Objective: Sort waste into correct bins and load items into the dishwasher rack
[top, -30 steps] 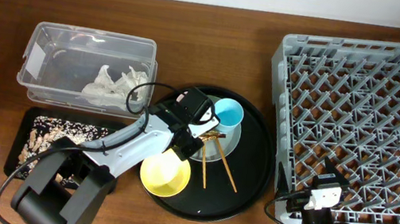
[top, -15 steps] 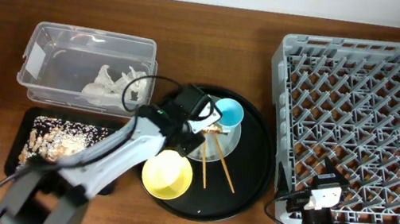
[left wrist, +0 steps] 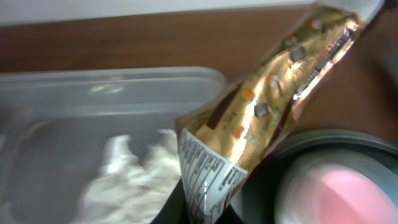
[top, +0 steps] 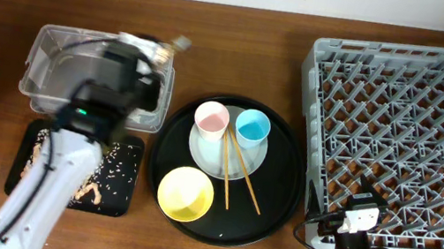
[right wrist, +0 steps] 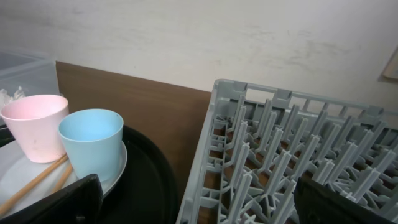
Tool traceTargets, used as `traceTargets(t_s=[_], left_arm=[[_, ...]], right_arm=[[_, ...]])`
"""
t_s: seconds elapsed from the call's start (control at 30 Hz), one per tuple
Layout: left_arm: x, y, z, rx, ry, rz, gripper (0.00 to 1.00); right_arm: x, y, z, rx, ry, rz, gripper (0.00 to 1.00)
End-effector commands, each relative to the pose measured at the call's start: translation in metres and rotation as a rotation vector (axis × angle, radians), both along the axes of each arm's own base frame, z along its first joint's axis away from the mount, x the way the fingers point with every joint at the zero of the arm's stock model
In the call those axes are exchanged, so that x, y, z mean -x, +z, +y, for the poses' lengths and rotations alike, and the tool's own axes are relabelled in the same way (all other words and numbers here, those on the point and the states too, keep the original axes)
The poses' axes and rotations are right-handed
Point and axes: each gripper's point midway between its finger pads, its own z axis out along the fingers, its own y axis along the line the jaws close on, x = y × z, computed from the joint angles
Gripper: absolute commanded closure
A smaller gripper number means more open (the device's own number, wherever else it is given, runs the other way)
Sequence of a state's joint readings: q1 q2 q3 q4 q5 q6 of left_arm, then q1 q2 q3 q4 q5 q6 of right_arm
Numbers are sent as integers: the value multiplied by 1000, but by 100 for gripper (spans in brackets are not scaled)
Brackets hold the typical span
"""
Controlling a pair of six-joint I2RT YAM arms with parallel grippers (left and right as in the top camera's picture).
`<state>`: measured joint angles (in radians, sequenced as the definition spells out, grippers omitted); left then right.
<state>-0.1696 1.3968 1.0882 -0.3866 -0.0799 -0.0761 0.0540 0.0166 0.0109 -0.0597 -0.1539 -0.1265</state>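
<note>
My left gripper (top: 146, 52) is shut on a shiny gold-brown wrapper (left wrist: 273, 106) and holds it over the right end of the clear tub (top: 43, 69). White napkins (left wrist: 130, 180) lie in the tub below it. Food scraps (top: 47, 159) lie in the shallow black tray (top: 118, 188). The pink cup (top: 212, 118), light-blue cup (top: 253, 127) and chopsticks (top: 236, 176) rest on the grey plate (top: 252, 161); the yellow bowl (top: 185, 194) sits beside it. My right gripper (right wrist: 199, 211) is open and empty at the front left corner of the grey rack (top: 408, 136).
The plate, cups and bowl stand on a large round black tray (top: 282, 197) between the bins and the rack. The rack's near wall (right wrist: 205, 180) stands just right of that tray. A pale wall runs along the table's far edge.
My left arm has swung from the round tray up and left to the clear tub, carrying the wrapper. The pink cup is now uncovered. The right arm has not moved.
</note>
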Motion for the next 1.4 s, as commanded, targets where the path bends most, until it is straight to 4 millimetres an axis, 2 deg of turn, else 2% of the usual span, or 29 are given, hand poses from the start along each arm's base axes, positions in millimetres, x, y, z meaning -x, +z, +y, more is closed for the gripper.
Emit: traceTargets(t_s=[0.0,0.07,0.13,0.17,0.2,0.27,0.4,0.43,0.53,0.63,0.73,0.83,0.9,1.0,1.2,1.37], left_arm=[[-20,-29,47,76,187,40,93],[-30,-49,53,83,201,68,92],[-40,-66,55,83,204,76,86],[-46,-70,54,84,204,70,73],[-50,-71,54,85,203,56,66],[-59,-62,54,91,200,6,65],[-62,-26,54,103,196,-80,60],[-55,-13,54,104,196,-87,59],[-32,5,49,121,173,-64,59],[13,19,10,305,39,44,67],[62,17,-24,416,-80,196,69],[108,-3,-43,435,-92,392,69],[124,-11,-53,423,-116,461,69],[137,-14,-74,403,-185,495,69],[141,-8,-104,402,-276,470,69],[139,-3,-117,420,-300,446,70]], right_arm=[[0,-3,0,-11,-2,9,1],[0,-3,0,-11,-2,9,1],[0,-3,0,-11,-2,9,1],[0,-3,0,-11,-2,9,1],[0,-3,0,-11,-2,8,1],[0,-3,0,-11,-2,9,1],[0,-3,0,-11,-2,9,1],[0,-3,0,-11,-2,9,1],[0,-3,0,-11,-2,9,1],[0,-3,0,-11,-2,9,1],[0,-3,0,-11,-2,9,1],[0,-3,0,-11,-2,9,1],[0,-3,0,-11,-2,9,1],[0,-3,0,-11,-2,9,1],[0,-3,1,-12,3,9,1],[8,0,26,-22,157,-1,1]])
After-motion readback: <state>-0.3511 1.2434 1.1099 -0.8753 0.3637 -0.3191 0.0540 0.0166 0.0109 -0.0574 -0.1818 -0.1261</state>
